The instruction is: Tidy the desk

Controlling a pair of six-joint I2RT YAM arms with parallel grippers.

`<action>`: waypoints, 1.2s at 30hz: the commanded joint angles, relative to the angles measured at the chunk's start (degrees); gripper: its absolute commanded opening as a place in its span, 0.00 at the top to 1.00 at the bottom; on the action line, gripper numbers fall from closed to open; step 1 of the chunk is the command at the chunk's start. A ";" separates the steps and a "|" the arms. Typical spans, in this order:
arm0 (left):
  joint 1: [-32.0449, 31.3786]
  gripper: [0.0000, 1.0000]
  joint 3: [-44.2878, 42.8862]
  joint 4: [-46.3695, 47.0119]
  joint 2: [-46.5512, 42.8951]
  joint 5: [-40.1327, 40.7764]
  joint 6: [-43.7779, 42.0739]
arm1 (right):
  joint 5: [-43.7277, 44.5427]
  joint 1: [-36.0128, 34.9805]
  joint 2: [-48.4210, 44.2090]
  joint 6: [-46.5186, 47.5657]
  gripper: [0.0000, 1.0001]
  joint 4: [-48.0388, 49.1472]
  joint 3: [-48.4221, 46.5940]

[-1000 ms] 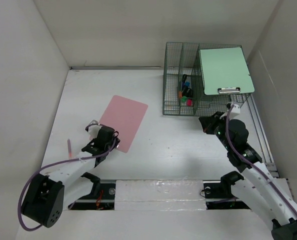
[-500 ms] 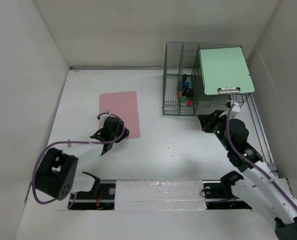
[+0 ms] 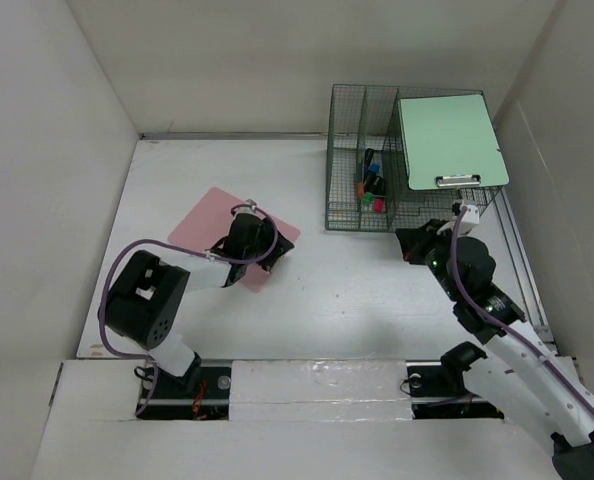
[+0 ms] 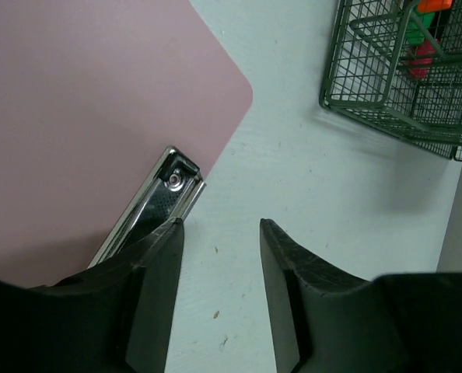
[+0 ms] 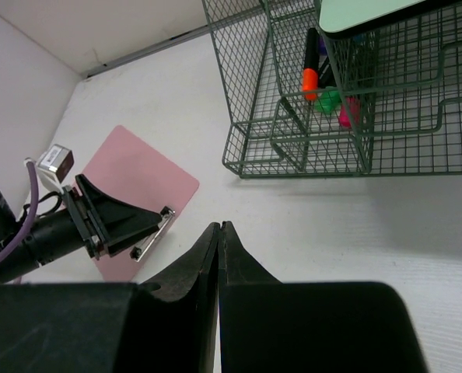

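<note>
The desk is a white tabletop. A pink clipboard lies flat on it at centre left, with its metal clip on the near right edge. My left gripper is low over that clip edge. It is open, and only bare desk shows between the jaws. Its left finger overlaps the clip's end. My right gripper is shut and empty. It hovers in front of the green wire rack.
The wire rack stands at the back right and holds markers. A mint-green clipboard lies on top of it. White walls close the left, back and right. A metal rail runs along the right edge.
My left gripper has swung right and further from the base. The pink clipboard has turned on the desk with it. The right arm has barely moved.
</note>
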State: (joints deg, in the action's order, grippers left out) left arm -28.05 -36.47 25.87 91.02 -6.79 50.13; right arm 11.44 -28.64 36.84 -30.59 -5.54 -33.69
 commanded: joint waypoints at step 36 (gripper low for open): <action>-9.92 0.31 -7.13 -16.81 0.91 20.23 -26.48 | -0.98 -3.26 5.26 0.26 0.73 7.03 -2.08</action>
State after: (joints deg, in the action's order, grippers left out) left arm -34.61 -41.08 12.29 90.17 10.04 27.46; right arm 9.91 -31.35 41.85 -30.44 -2.87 -33.85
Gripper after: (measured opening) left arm 0.688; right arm 0.267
